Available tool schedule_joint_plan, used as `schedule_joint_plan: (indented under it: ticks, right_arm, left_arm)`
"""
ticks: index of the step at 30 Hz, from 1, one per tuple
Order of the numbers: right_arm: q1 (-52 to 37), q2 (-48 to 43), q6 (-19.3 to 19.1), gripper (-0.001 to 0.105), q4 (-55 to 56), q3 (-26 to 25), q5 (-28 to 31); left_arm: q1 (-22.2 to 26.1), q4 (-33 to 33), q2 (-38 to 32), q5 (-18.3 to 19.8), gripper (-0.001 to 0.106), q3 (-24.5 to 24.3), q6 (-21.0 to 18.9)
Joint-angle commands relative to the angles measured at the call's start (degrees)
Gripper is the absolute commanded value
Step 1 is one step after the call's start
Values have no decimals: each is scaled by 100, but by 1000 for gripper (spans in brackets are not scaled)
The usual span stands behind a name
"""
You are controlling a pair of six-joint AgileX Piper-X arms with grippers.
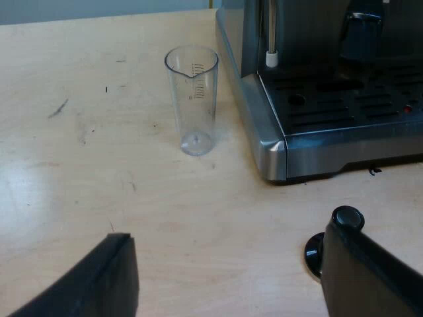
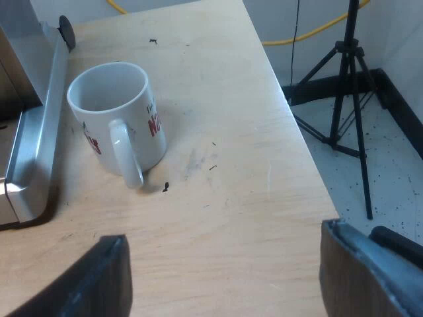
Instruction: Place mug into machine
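Note:
A white mug (image 2: 119, 119) with red lettering stands upright on the wooden table beside the espresso machine's steel side (image 2: 36, 132), its handle turned toward my right gripper (image 2: 225, 277). That gripper is open, a short way from the mug, with nothing between its fingers. My left gripper (image 1: 228, 274) is open too, over bare table near the machine's corner (image 1: 274, 155). The machine's drip tray (image 1: 350, 105) with its dark grate shows beyond it, a steam wand (image 1: 271, 39) hanging above the tray.
A clear measuring glass (image 1: 193, 99) stands upright close to the machine's side. A tamper with a black knob (image 1: 337, 228) sits by my left gripper's finger. The table's edge (image 2: 291, 112) runs past the mug; a tripod (image 2: 347, 79) stands on the floor beyond.

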Motion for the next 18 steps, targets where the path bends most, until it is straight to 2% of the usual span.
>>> schedule_joint_plan:
  ticks: [1, 8, 11, 13, 14, 16, 18]
  right_arm:
    - [-9, -233, -6, 62, -38, -13, -38]
    - [-9, -233, -6, 62, -38, -13, -38]
    - [-9, -233, 177, 62, -38, -13, -267]
    - [-9, -233, 209, 62, 0, -13, -872]
    - [-9, -233, 208, 62, 14, -25, -1002]
    - [-9, -233, 208, 62, 104, -74, -1016]
    - [-9, -233, 208, 62, 180, -135, -941]
  left_arm:
    - [0, -61, -802, -7, 61, -13, -41]
    - [0, -61, -802, -7, 61, -13, -41]
    - [0, -61, -802, 28, 61, -13, -81]
    - [0, -61, -779, 435, 61, -13, -114]
    - [0, -61, -769, 516, 61, -13, -114]
    - [0, -61, -720, 810, 61, -13, -114]
    - [-26, -98, -671, 886, 61, -43, -114]
